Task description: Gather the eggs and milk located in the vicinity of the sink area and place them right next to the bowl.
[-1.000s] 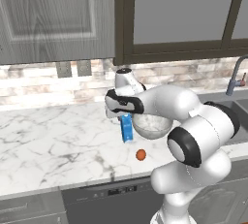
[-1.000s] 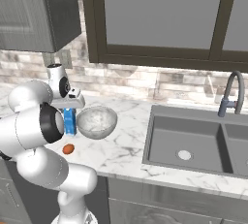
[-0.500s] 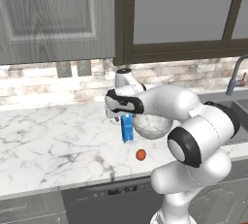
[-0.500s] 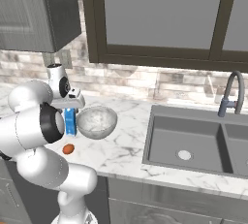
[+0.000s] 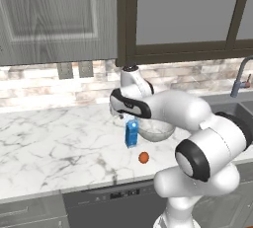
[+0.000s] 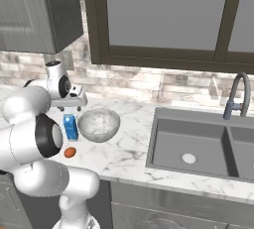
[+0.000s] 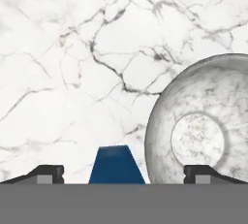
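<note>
The gripper (image 7: 123, 172) is hanging wide open over the milk (image 5: 131, 133), standing beside the bowl (image 6: 99, 124) as intended.

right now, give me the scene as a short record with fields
claw: open, above the carton, fingertips apart on either side of it
blue milk carton: upright on the white marble counter, beside the bowl
grey-white speckled stone bowl: on the counter
orange-brown round egg: on the counter in front of the carton
dark grey sink: to the robot's right
</note>
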Robot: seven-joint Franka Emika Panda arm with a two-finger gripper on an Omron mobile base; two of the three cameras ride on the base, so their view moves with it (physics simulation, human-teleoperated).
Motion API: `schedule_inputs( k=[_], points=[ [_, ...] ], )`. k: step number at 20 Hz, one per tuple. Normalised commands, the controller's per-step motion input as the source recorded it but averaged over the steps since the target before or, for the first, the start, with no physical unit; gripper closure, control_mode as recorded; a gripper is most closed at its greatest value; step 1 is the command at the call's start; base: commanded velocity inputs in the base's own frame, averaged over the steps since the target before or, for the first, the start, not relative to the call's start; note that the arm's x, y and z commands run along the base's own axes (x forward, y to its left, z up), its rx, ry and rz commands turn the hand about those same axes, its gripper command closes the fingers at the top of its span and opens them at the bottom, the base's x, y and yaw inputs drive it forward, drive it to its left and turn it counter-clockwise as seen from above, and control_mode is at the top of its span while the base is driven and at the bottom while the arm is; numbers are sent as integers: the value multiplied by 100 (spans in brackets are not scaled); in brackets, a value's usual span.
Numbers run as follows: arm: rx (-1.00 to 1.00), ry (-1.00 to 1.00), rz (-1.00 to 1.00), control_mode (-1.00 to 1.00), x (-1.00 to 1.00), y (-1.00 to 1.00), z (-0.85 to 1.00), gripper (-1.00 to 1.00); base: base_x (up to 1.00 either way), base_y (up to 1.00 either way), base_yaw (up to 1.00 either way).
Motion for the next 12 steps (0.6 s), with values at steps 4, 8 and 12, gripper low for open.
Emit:
schedule_inputs(
  k=[4,8,12],
  points=[
    [3,-8,0,-100,-28,-20,37,-100,0,0,0],
    [0,0,0,-100,-44,-25,3,-100,0,0,0],
    [0,3,0,-100,-42,-18,0,-100,0,0,0]
  ],
)
